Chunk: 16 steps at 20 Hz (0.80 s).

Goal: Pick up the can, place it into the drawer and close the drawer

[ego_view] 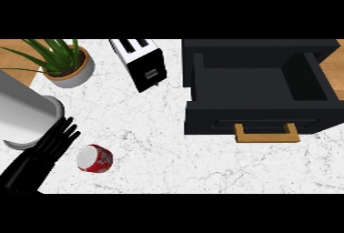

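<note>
The left hand [42, 152] shows at the view's lower-left edge, fingers straight and a little spread, holding nothing; a grey cylinder [20, 113] comes in from the left edge above it, and no right hand shows. 1 red can [94, 158] lies tipped on the white marble counter [168, 150] just right of that hand, pale end toward it, with bare marble stretching from it to the 1 black drawer [259, 88], which stands open with its wooden handle [266, 134] facing the near edge. Along the far edge stand 1 potted plant [64, 61] and 1 toaster [142, 61], well apart from the can.
</note>
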Motion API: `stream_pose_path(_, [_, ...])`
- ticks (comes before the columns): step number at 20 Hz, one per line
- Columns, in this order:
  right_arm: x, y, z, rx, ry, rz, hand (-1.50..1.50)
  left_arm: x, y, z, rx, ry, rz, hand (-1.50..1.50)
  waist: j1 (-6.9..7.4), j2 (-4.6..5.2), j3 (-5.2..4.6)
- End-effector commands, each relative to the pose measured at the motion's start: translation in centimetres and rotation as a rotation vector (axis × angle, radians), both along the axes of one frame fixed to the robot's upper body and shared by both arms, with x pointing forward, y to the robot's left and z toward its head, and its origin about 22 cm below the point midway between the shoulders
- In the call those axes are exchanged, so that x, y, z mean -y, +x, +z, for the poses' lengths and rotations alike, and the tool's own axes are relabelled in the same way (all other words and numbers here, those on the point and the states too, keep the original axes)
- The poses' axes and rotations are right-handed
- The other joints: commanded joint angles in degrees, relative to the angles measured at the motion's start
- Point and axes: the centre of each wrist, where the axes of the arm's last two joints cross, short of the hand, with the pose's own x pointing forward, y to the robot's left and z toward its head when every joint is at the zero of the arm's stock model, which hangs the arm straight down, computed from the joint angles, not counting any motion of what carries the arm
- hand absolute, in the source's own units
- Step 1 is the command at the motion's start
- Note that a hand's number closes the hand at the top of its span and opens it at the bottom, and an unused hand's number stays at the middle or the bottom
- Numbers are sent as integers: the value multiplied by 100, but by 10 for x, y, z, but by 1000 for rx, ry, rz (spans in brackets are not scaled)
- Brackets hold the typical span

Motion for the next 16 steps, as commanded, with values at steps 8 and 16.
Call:
stream_pose_path(8, [9, -6, -11, -2, 12, 5, -150, -16, 17, -61, -15, 41, 89, -150, -6, 4, 0])
stream_pose_path(16, [-1, -25, 21, 7, -6, -4, -150, -41, -6, -108, -42, 43, 81, -150, -20, 2, -3])
